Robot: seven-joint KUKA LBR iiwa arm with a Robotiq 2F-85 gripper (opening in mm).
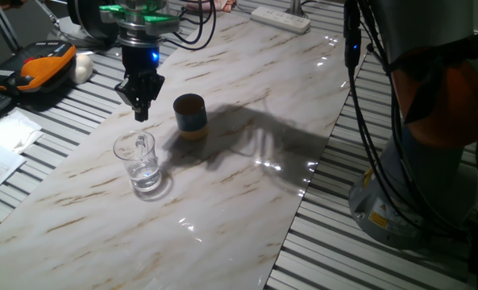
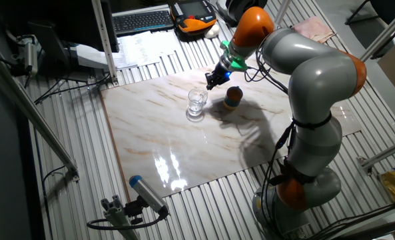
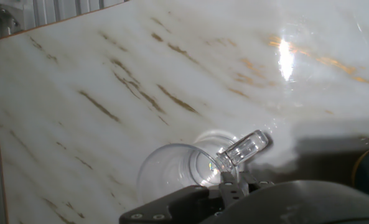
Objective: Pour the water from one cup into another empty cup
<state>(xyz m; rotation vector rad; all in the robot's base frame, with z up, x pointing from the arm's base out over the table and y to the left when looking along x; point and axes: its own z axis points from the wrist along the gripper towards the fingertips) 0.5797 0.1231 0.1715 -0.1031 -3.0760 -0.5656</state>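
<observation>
pincer [image 2: 212, 83] above glass cup [image 2: 196, 103], blue-grey cup [image 2: 233, 97] beside

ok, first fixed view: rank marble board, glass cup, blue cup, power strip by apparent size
1. marble board
2. glass cup
3. Power strip and blue cup: look similar, and the strip sits farther from the camera, so I won't rank them.

A marble-patterned board [image 1: 247, 185] with tan veins lay on a table of ribbed metal slats [image 1: 367, 258]. On the board stood a clear glass cup [image 1: 139, 163] with a little water [image 1: 145, 178] at its bottom, upright, and near it a short blue-grey cup [image 1: 190, 115] with a tan base, also upright; the two stood apart. Off the board, on the slats, lay a white power strip [image 1: 280, 18], some papers [image 1: 1, 145] and an orange and black handset [image 1: 33, 68]. In the other fixed view a keyboard [image 2: 142, 20] lay at the far edge.
</observation>
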